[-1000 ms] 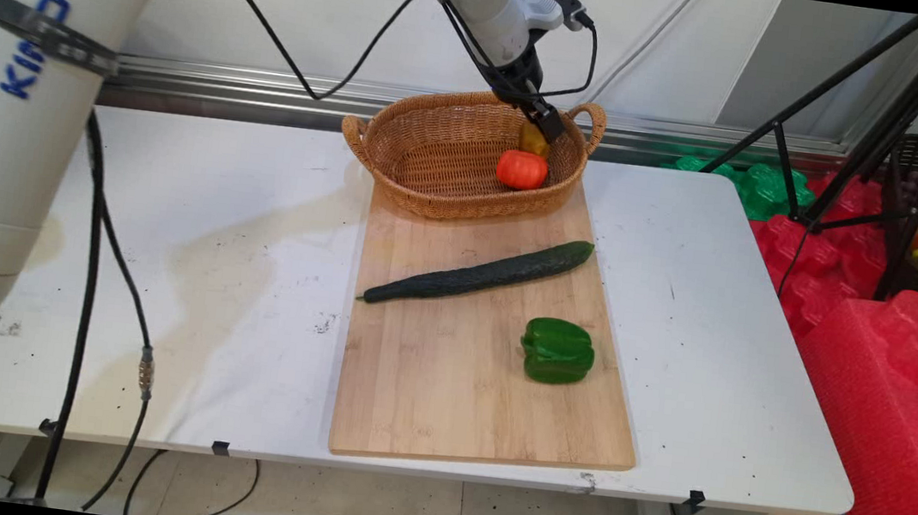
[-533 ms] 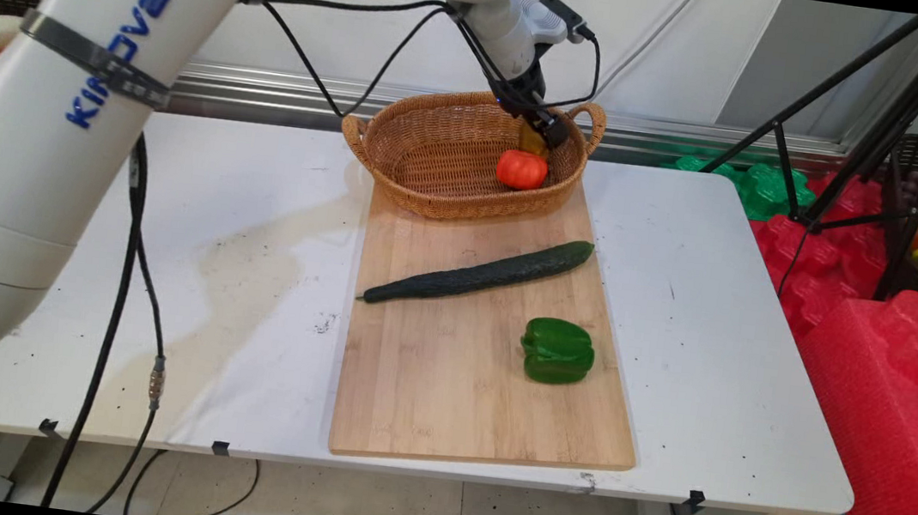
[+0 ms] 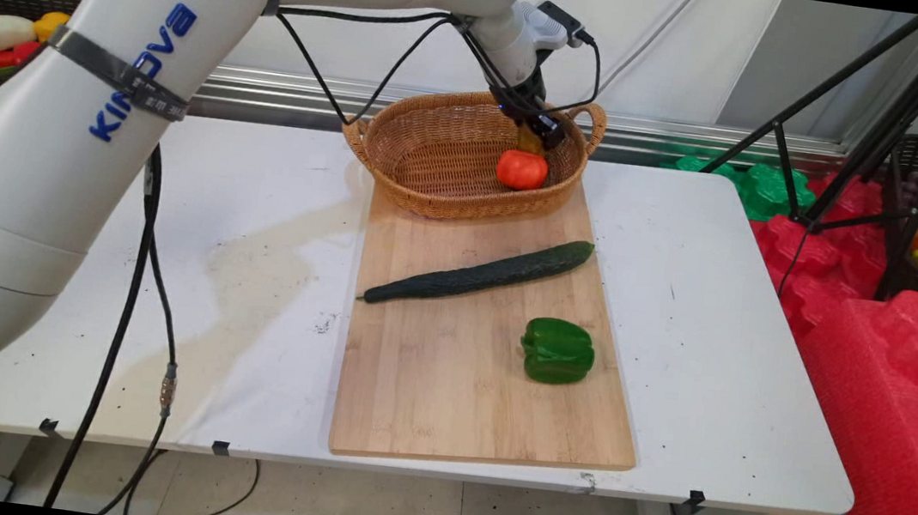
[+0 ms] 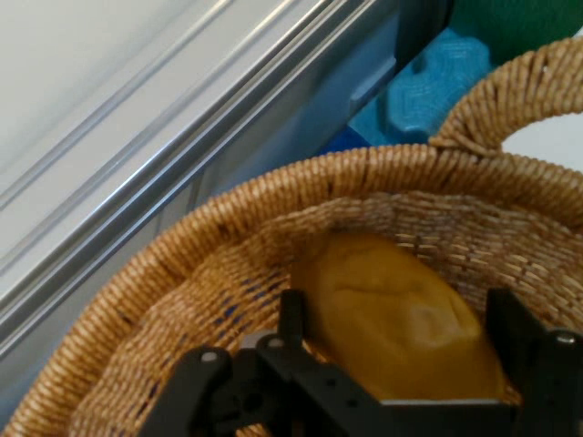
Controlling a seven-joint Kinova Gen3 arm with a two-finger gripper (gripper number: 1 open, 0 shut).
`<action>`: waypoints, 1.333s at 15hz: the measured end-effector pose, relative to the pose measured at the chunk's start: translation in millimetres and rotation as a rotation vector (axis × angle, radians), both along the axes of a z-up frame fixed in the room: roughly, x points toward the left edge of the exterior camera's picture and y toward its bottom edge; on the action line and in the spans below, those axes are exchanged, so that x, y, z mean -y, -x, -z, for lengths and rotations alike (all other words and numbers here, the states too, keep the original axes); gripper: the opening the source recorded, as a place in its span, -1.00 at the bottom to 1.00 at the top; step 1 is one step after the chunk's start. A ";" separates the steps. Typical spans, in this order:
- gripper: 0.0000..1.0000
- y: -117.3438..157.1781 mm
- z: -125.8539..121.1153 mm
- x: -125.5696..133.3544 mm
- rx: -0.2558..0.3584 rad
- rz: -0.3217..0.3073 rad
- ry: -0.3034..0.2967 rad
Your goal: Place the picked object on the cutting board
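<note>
Gripper (image 4: 401, 314) is down inside the wicker basket (image 3: 427, 159) at its far right end, fingers (image 4: 291, 314) closed on a yellow fruit (image 4: 396, 319). Fruit lies against the basket's inner wall. Red tomato (image 3: 521, 169) sits just in front, also in the basket. Basket's near edge rests on the far end of the wooden cutting board (image 3: 445, 377). Cucumber (image 3: 481, 274) lies diagonally mid-board, green bell pepper (image 3: 557, 351) nearer, right side.

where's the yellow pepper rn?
The yellow bell pepper sits inside the woven wicker basket, at its far right end behind the red tomato. In the hand view it lies between the black hand's two fingers.
</note>
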State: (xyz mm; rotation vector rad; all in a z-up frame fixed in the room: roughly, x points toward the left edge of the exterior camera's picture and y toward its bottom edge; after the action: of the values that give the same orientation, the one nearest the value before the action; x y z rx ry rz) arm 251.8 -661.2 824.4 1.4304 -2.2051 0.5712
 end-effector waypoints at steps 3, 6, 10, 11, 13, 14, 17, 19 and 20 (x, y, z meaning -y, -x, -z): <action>-1.00 -3.0 -8.3 -7.0 -0.006 -0.031 0.033; -1.00 -5.6 -16.0 -23.2 -0.010 -0.051 0.054; -1.00 -4.1 -39.5 -55.5 0.011 -0.033 0.092; -1.00 -3.2 -47.0 -65.9 0.019 -0.020 0.101; -1.00 -0.6 -61.5 -88.3 0.032 0.012 0.112; -1.00 0.8 -69.4 -101.4 0.039 0.032 0.116; -1.00 4.0 -86.9 -135.5 0.055 0.095 0.121; -1.00 6.8 -98.8 -162.5 0.067 0.160 0.118; -1.00 8.2 -104.8 -177.2 0.074 0.198 0.116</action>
State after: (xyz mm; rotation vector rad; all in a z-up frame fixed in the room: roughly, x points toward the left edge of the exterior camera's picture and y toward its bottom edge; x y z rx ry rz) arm 243.6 -484.0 929.2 1.1347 -2.2965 0.6789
